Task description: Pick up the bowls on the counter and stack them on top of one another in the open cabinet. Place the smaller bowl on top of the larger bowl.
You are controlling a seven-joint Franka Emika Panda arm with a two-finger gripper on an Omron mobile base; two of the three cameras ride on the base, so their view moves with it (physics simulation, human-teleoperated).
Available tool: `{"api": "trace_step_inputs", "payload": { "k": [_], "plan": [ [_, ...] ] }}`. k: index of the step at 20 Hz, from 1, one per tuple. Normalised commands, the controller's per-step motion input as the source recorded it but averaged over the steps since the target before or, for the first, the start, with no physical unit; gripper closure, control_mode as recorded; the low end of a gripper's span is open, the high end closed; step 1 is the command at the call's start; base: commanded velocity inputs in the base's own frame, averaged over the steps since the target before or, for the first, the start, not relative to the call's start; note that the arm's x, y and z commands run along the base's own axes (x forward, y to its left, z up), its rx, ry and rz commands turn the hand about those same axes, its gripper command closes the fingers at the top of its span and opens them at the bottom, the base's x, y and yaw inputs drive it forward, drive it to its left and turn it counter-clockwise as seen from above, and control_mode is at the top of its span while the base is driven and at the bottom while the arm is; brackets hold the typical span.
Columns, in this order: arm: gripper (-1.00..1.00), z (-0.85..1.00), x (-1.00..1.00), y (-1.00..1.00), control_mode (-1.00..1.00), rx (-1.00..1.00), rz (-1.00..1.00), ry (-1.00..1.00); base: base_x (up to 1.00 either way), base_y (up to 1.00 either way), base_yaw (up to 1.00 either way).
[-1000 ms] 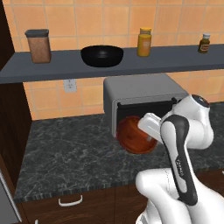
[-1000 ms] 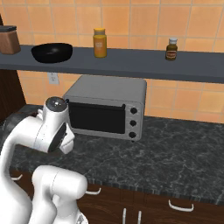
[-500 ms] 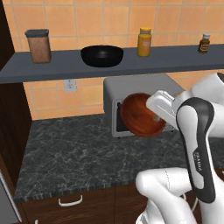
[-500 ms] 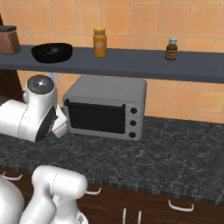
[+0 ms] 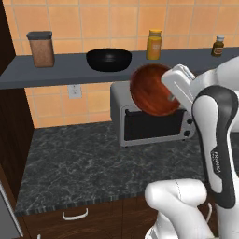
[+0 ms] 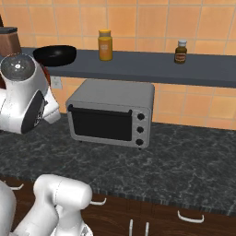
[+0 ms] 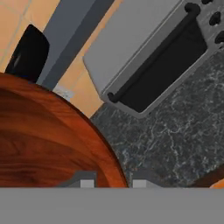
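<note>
The robot's gripper (image 7: 109, 183), clamped on the rim of the small reddish-brown wooden bowl (image 5: 153, 90), has lifted it from toaster-oven height to beside the slate-grey shelf (image 5: 65, 74), nearing the glossy black bowl (image 5: 108, 59) waiting there.

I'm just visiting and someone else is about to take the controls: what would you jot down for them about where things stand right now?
Gripper: shut on the rim of the smaller bowl, held tilted in the air in front of the toaster oven, about level with the shelf.
Larger bowl: already on the open cabinet shelf, between the jar and the yellow bottle.
Left: carry the smaller bowl over, set it inside the larger bowl, let go.
</note>
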Motion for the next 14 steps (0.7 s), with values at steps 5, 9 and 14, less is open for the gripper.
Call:
{"api": "trace_step_inputs", "payload": {
  "k": [5, 9, 14],
  "plan": [
    [1.00, 0.94, 0.20, 0.04, -1.00, 0.19, -0.16, -0.19, 0.00, 0.00, 0.00],
    [1.00, 0.66, 0.34, 0.02, -1.00, 0.29, -0.10, -0.16, 0.00, 0.00, 0.00],
    [1.00, 0.15, 0.73, 0.28, -1.00, 0.17, -0.11, -0.07, 0.00, 0.00, 0.00]
  ]
}}
